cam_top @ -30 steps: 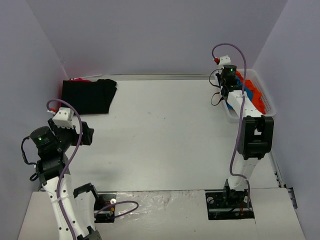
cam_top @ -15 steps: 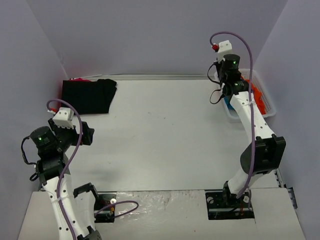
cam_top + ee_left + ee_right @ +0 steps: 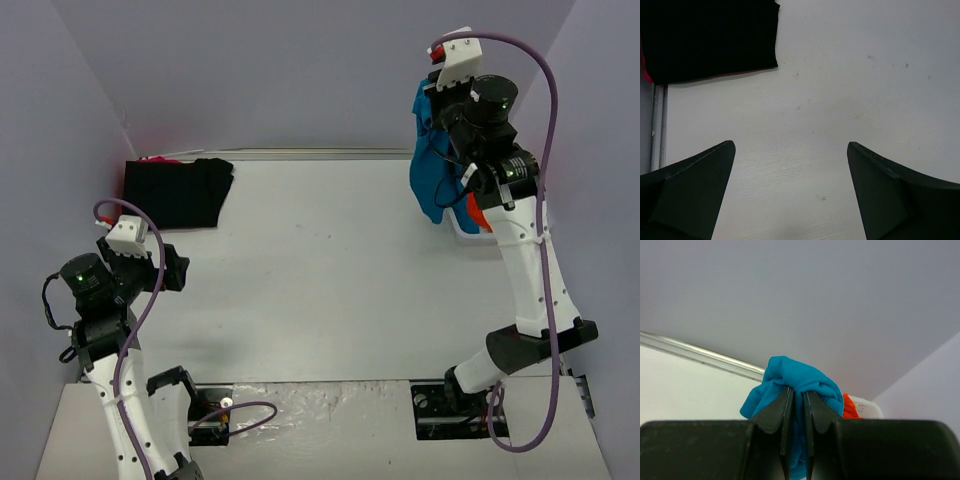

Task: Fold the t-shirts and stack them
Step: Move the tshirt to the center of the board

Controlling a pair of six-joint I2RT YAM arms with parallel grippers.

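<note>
The middle of the table (image 3: pixel 320 290) offers wide passage from near edge to far edge. A folded black t-shirt (image 3: pixel 178 192) fills the far left corner. By the far right corner a teal t-shirt (image 3: pixel 430 175) hangs from the right gripper (image 3: pixel 796 395), screening the white basket (image 3: pixel 463 230) behind it. The left gripper (image 3: pixel 790 146) hovers beside the left edge.

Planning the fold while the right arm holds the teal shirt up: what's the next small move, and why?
Probably carry the teal shirt leftward and lower it onto the bare middle of the table. It hangs bunched from the shut right gripper beside the basket, so it cannot be folded there; the left gripper hovers open near the black shirt.
</note>
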